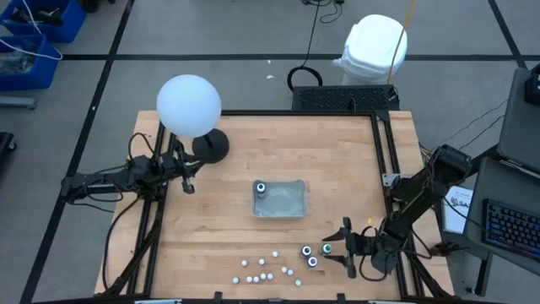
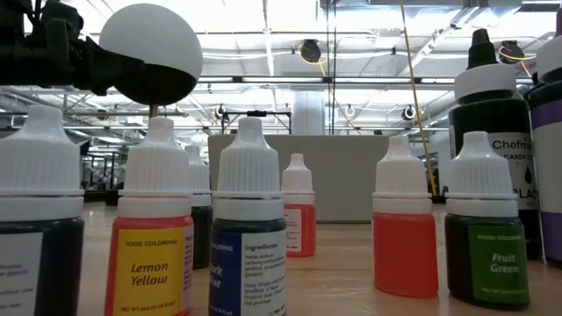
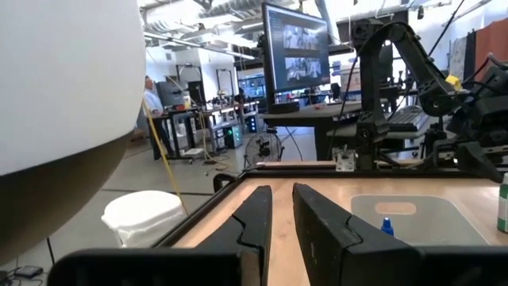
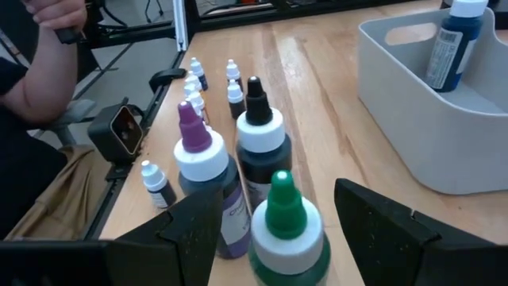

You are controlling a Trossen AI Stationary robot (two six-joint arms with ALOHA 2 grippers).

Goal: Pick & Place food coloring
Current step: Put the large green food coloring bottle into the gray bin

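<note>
We see a wooden table (image 1: 253,160) with a black frame along its sides. Near its middle rests a grey tray (image 1: 291,203), one bottle (image 1: 261,188) standing inside at its left end; toward the far left corner stands a lamp (image 1: 209,145) on a dark round base, topped by a white globe. Along the near edge, small white-capped vials (image 1: 263,270) lie scattered, and just right of them three larger bottles (image 1: 315,253) stand close together, upright.
</note>
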